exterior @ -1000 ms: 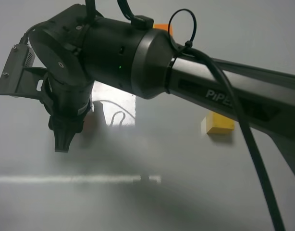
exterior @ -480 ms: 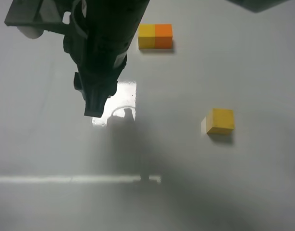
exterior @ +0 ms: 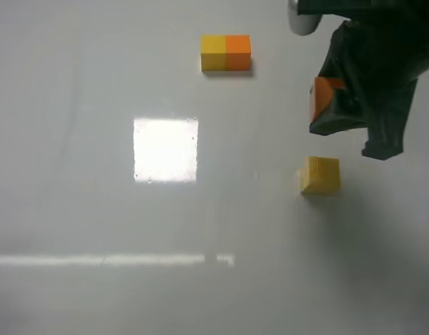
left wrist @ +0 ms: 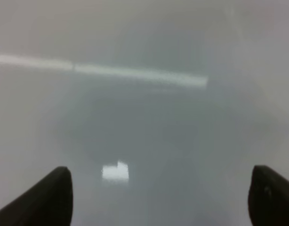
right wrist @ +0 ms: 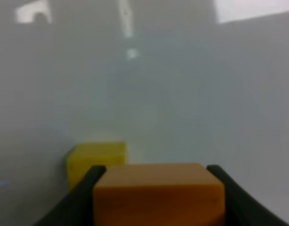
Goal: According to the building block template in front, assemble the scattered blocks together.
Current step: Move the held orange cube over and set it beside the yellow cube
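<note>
The template (exterior: 226, 53), a joined yellow-and-orange bar, lies at the far middle of the table. My right gripper (exterior: 354, 132) is shut on the orange cube (exterior: 326, 98) and holds it in the air just beyond and above the mustard yellow cube (exterior: 321, 174), which rests on the table. In the right wrist view the orange cube (right wrist: 158, 193) sits between the fingers (right wrist: 83, 193), with the yellow cube (right wrist: 95, 157) close behind it. My left gripper (left wrist: 158, 197) is open and empty over bare table; it is out of the exterior view.
The table (exterior: 75, 209) is a glossy pale grey surface. A bright square glare (exterior: 165, 150) and a thin light streak (exterior: 110, 259) reflect off it.
My right arm has swung from the left of the table up and across to the right, carrying the orange cube to a spot near the yellow cube. The template and yellow cube have not moved.
</note>
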Controlling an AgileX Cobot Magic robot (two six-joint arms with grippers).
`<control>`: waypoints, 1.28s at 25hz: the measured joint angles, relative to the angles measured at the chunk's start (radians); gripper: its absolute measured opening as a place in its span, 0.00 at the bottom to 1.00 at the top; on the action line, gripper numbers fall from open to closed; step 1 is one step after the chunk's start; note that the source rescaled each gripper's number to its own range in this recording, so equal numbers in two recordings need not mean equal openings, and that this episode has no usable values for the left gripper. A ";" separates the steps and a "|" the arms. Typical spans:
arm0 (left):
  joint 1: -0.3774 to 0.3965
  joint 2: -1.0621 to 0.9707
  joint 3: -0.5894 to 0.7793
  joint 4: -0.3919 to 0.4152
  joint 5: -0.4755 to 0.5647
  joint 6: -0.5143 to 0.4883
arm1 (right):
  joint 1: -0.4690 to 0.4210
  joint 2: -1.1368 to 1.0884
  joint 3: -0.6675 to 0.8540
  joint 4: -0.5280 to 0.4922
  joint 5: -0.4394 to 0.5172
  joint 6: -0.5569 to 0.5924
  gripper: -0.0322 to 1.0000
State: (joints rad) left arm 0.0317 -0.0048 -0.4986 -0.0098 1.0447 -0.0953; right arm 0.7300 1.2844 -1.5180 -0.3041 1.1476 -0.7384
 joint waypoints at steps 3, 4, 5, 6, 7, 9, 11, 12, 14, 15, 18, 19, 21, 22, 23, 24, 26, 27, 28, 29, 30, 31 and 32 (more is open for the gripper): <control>0.000 0.000 0.000 0.000 0.000 0.000 | -0.060 -0.088 0.113 0.002 -0.010 -0.014 0.04; 0.000 0.000 0.000 0.000 0.000 0.000 | -0.067 -0.107 0.148 -0.005 -0.010 -0.018 0.04; 0.000 0.000 0.000 0.000 0.000 0.000 | -0.070 -0.127 0.175 -0.015 -0.010 -0.022 0.04; 0.000 0.000 0.000 0.000 0.000 0.000 | -0.072 -0.142 0.206 -0.024 -0.011 -0.022 0.04; 0.000 0.000 0.000 0.000 0.000 0.000 | -0.072 -0.151 0.232 -0.037 -0.013 -0.017 0.04; 0.000 0.000 0.000 0.000 0.000 0.000 | -0.072 -0.158 0.276 -0.059 -0.028 -0.013 0.04; 0.000 0.000 0.000 0.000 0.000 0.000 | -0.072 -0.157 0.315 -0.060 -0.066 -0.010 0.04; 0.000 0.000 0.000 0.000 0.000 0.000 | -0.072 -0.157 0.330 -0.059 -0.097 -0.010 0.04; 0.000 0.000 0.000 0.000 0.000 0.000 | -0.072 -0.156 0.359 -0.058 -0.154 -0.010 0.04; 0.000 0.000 0.000 0.000 0.000 0.000 | -0.072 -0.156 0.371 -0.058 -0.183 -0.010 0.04; 0.000 0.000 0.000 0.000 0.000 0.000 | -0.078 -0.147 0.385 -0.058 -0.237 -0.010 0.04; 0.000 0.000 0.000 0.000 0.000 0.000 | -0.089 -0.142 0.385 -0.058 -0.248 -0.010 0.04; 0.000 0.000 0.000 0.000 0.000 0.000 | -0.121 -0.129 0.385 -0.058 -0.259 -0.010 0.04; 0.000 0.000 0.000 0.000 0.000 0.000 | -0.141 -0.124 0.387 -0.058 -0.269 -0.010 0.04; 0.000 0.000 0.000 0.000 0.000 0.000 | -0.156 -0.121 0.387 -0.057 -0.280 -0.010 0.04; 0.000 0.000 0.000 0.000 0.000 0.000 | -0.174 -0.121 0.387 -0.054 -0.285 -0.010 0.04; 0.000 0.000 0.000 0.000 0.000 0.001 | -0.207 -0.121 0.387 -0.038 -0.284 -0.016 0.04; 0.000 0.000 0.000 0.000 0.000 0.001 | -0.220 -0.121 0.387 -0.019 -0.283 -0.026 0.04; 0.000 0.000 0.000 0.000 0.000 0.001 | -0.234 -0.121 0.387 0.002 -0.283 -0.043 0.04; 0.000 0.000 0.000 0.000 0.000 0.001 | -0.246 -0.121 0.389 0.030 -0.284 -0.061 0.04; 0.000 0.000 0.000 0.000 0.000 0.001 | -0.254 -0.119 0.390 0.056 -0.285 -0.081 0.04; 0.000 0.000 0.000 0.000 0.000 0.001 | -0.258 -0.113 0.390 0.070 -0.285 -0.095 0.04; 0.000 0.000 0.000 0.000 0.000 0.001 | -0.261 -0.103 0.390 0.081 -0.285 -0.102 0.04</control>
State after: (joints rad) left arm 0.0317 -0.0048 -0.4986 -0.0098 1.0447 -0.0943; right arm 0.4689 1.1814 -1.1281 -0.2233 0.8622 -0.8404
